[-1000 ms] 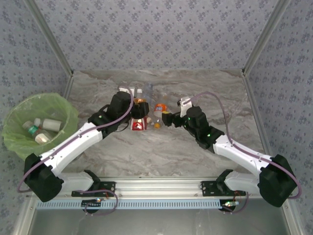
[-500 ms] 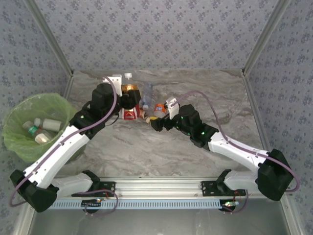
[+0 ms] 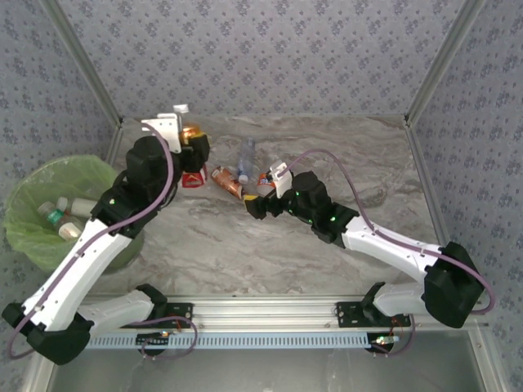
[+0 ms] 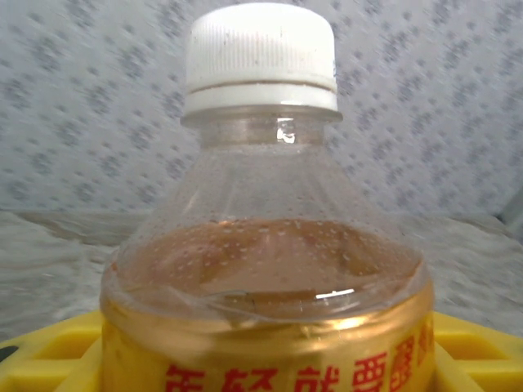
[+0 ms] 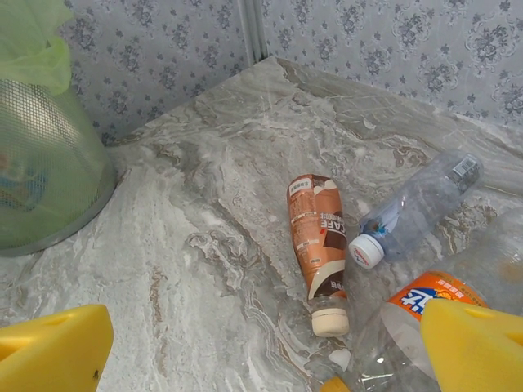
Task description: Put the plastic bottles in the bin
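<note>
Left gripper (image 3: 194,152) holds 1 amber bottle (image 4: 261,253); 3 bottles (image 5: 317,245) on table (image 3: 245,245).

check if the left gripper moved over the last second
Yes. In the top view the left gripper, shut on a bottle, has swung left and toward the back wall, closer to the bin.

Glossy clear plastic, beaded with droplets, on the bottle (image 4: 261,245) pinched in the left claw (image 4: 261,355) — ribbed matt white cap (image 4: 260,57), shiny gold label (image 4: 270,359). Matt yellow plastic on the right claw's (image 5: 265,347) fingers (image 5: 53,347). Below them, smooth marble-look table (image 5: 204,204) with a faint sheen. Ahead, thin clear bottle (image 5: 421,208). Off left — filmy translucent green bag (image 5: 33,41) on the bin (image 5: 41,163).
</note>
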